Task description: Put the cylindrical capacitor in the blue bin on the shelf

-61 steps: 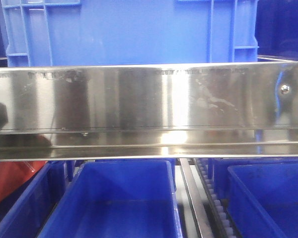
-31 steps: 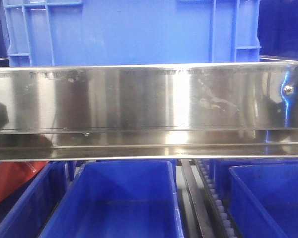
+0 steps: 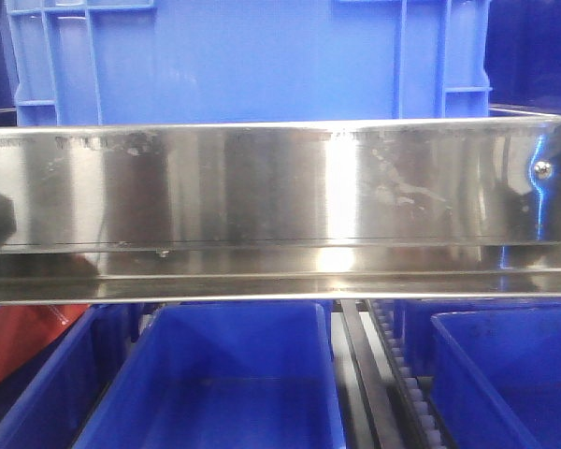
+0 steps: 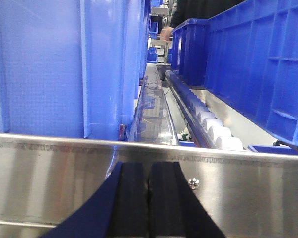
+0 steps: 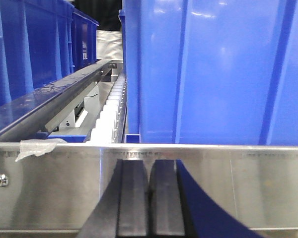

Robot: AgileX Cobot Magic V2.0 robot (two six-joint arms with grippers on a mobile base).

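Note:
The shelf shows as a broad shiny steel front rail (image 3: 280, 206) across the front view, with a large blue bin (image 3: 252, 56) standing on the tier behind it. My left gripper (image 4: 149, 168) is shut with nothing between its black pads, just in front of the rail (image 4: 49, 173) and beside a blue bin (image 4: 54, 64). My right gripper (image 5: 149, 166) is also shut and empty, facing the rail (image 5: 238, 183) below another blue bin wall (image 5: 213, 69). The cylindrical capacitor is out of view.
On the tier below stand more blue bins (image 3: 224, 374) (image 3: 505, 374), with a red object (image 3: 19, 341) at lower left. White roller tracks (image 4: 213, 131) (image 5: 109, 111) run back between the bins. A scrap of tape (image 5: 35, 146) hangs on the rail's top edge.
The front view has shifted a few pixels, so the rail's screw and the bin sit slightly further right and lower than a second ago. Little differs from half a second ago.

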